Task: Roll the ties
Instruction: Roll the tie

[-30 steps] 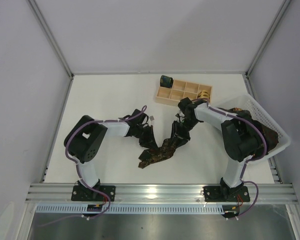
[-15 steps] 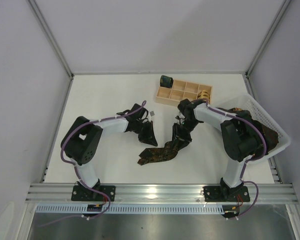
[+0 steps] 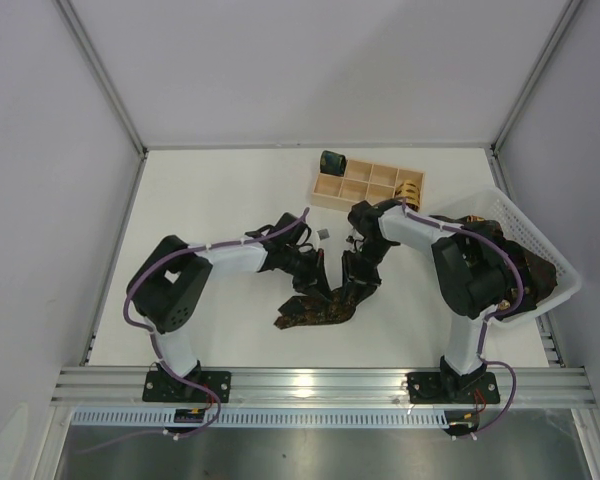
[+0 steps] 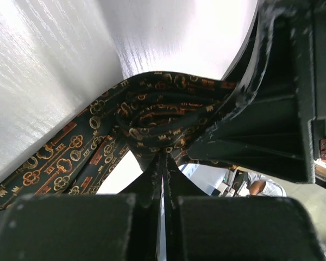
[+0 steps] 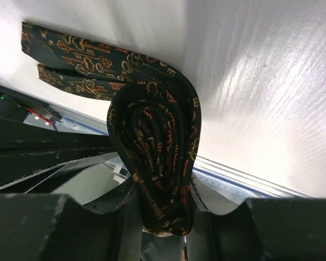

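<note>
The tie (image 3: 315, 308) lies on the white table (image 3: 210, 200) between the two arms. Its long axis runs on a diagonal, with the loose end pointing toward the near left and the other end rising toward the far right. It is thin dark woven cloth printed with small orange-gold keys and clover-like loops. Its flat stretch shows as two narrow layers side by side, each with a slanted cut end.

The far-right end is wound into a rolled end (image 5: 155, 157), a tight oval coil standing on edge. The right gripper (image 5: 163, 196) holds this coil, its black fingers partly apart and pressed against the coil's two flanks.

The left gripper (image 4: 163, 163) sits just beside it on the left. Its jaws are closed tight, and their empty tips only press against the cloth beside the coil.

Farther back stands a pale wooden tray (image 3: 330, 200) of square compartments. A dark green coil (image 3: 332, 160) sits at its far-left corner and a tan-gold coil (image 3: 410, 187) sits in its right end. A white plastic mesh basket (image 3: 510, 215) sits at the table's right edge with more dark ties (image 3: 540, 275) heaped inside.
</note>
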Robot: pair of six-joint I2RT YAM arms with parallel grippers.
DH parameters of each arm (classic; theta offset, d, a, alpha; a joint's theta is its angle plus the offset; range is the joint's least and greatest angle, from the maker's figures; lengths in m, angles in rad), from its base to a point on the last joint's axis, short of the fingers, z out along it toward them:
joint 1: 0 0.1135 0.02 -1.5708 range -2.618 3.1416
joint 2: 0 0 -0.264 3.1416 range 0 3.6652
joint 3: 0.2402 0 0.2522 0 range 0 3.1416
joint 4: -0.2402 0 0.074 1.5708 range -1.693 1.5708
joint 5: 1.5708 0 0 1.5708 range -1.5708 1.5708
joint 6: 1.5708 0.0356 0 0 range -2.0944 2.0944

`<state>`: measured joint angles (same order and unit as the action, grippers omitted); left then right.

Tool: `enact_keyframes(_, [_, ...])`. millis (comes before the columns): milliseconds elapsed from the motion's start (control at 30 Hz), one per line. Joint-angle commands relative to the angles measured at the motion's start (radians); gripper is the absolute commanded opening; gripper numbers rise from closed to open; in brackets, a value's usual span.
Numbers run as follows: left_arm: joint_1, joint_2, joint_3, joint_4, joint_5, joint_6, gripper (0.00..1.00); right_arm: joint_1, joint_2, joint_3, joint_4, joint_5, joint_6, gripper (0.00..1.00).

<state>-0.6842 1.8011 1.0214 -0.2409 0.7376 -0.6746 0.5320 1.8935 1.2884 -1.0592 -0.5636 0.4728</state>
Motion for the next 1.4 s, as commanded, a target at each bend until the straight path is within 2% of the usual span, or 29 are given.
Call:
enact_keyframes(0, [-0.012, 0.015, 0.012, 0.034, 0.036, -0.013, 0.00, 0.008, 0.004, 0.040, -0.042, 0.010, -0.014, 0.00])
enact_keyframes(500, [-0.020, 0.099, 0.023, 0.066, 0.031, -0.036, 0.01, 0.054, 0.012, 0.094, -0.050, 0.016, 0.049, 0.00])
enact_keyframes(733, [-0.021, 0.124, 0.031, 0.081, 0.029, -0.042, 0.00, 0.126, 0.052, 0.124, -0.051, 0.074, 0.139, 0.00])
enact_keyframes(1033, [-0.025, 0.127, 0.016, 0.098, 0.014, -0.056, 0.01, 0.201, 0.134, 0.163, -0.070, 0.197, 0.345, 0.00])
enact_keyframes(1367, [-0.003, 0.037, -0.058, 0.026, -0.082, 0.007, 0.00, 0.206, 0.223, 0.180, -0.087, 0.286, 0.448, 0.13])
